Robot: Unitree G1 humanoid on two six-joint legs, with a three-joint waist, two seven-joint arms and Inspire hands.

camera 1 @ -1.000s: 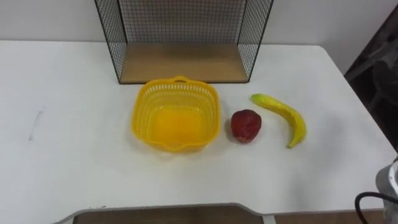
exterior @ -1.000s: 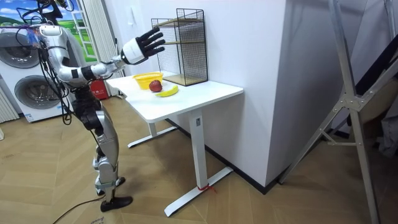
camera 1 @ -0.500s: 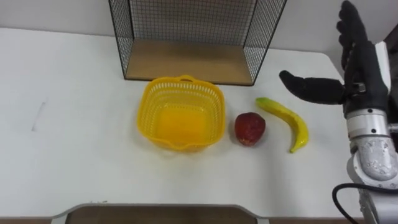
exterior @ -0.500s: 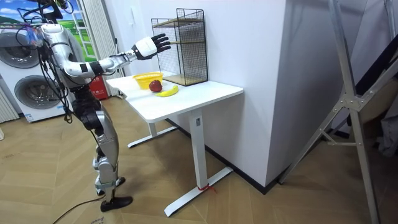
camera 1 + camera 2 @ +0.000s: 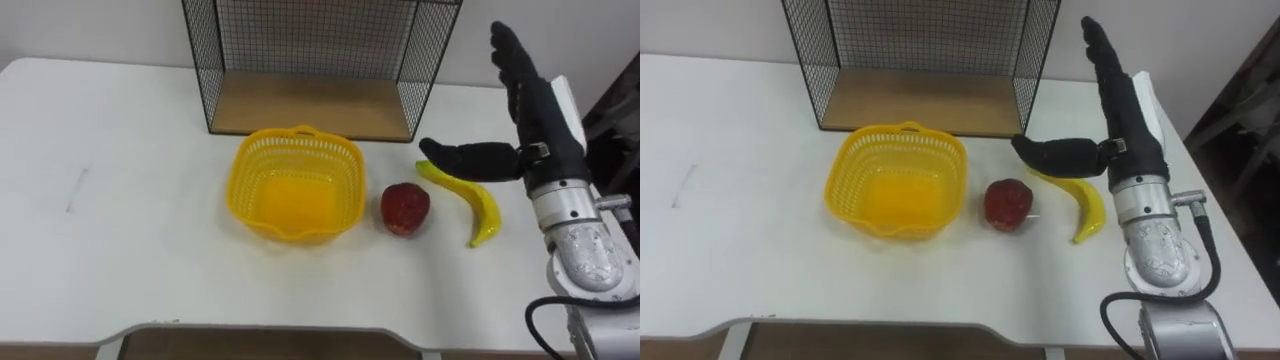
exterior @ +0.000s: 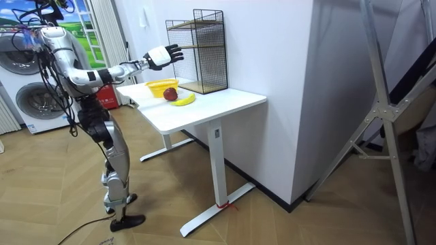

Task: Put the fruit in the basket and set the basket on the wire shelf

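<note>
Nothing done yet: apple (image 5: pixel 405 208) & banana (image 5: pixel 478 205) lie right of empty basket (image 5: pixel 296 185); right hand (image 5: pixel 540 120) further right, spread open, empty

the basket (image 5: pixel 247 182) at centre is bright yellow, its walls a fine lattice. right of it, the apple (image 5: pixel 405 208) is dark red, the banana (image 5: pixel 485 207) yellow with a greenish tip. the shelf (image 5: pixel 300 40) up top is black wire grid over pale wood. the table (image 5: pixel 130 260) is white; the right hand (image 5: pixel 540 135) black and white.

right hand (image 5: pixel 542 128) lowered, closer — above banana (image 5: pixel 480 201)
</note>
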